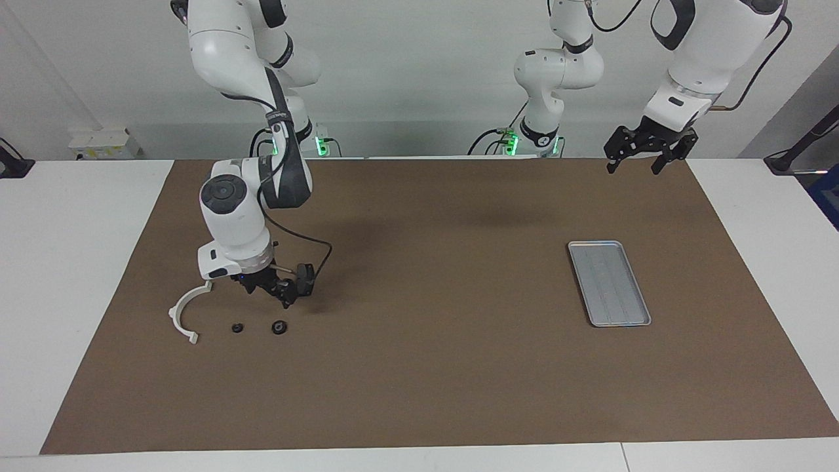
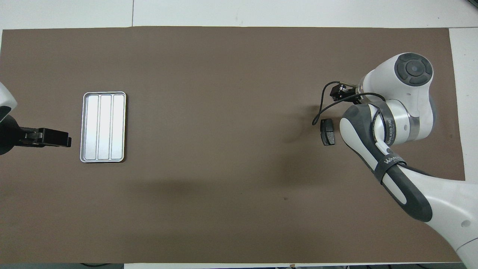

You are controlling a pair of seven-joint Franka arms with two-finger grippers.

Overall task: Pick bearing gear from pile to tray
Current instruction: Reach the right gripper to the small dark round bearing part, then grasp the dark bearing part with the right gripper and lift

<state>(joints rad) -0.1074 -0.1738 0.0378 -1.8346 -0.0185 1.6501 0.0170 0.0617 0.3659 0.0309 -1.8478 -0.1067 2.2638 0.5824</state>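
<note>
- Bench (image 1: 78,275) white, with a brown mat (image 1: 432,367) over most of its top; every part lies on the mat.
- Pile sits toward the right arm's end. Two tiny black round gears lie side by side: the larger gear (image 1: 280,326) is a squat black ring with a pale centre, the smaller gear (image 1: 238,327) a plain dark dot of a disc. They lie apart, not touching.
- White curved arc (image 1: 187,308) — thin plastic half-ring with squared tabs at both ends — lies just beside the smaller gear, toward the edge of the mat.
- One dark grey brake pad (image 2: 328,131), a flat oblong, lies nearer to the robots than the gears. In the facing view most of it shows beside the right arm's fingers. No second pad shows in either view.
- Right end effector (image 1: 286,296) is low over the mat, above the larger gear and not touching it; fingers spread, nothing between them. A black cable loops from its wrist.
- Tray (image 1: 609,283) — shallow silver-grey rectangle with rounded corners, raised rim and lengthwise ridges — lies toward the left arm's end, well apart from the pile. Nothing in it.
- Left end effector (image 1: 632,162) waits high over the mat's edge at its own end, fingers spread and holding nothing; in the overhead view it (image 2: 56,138) shows just beside the tray.
</note>
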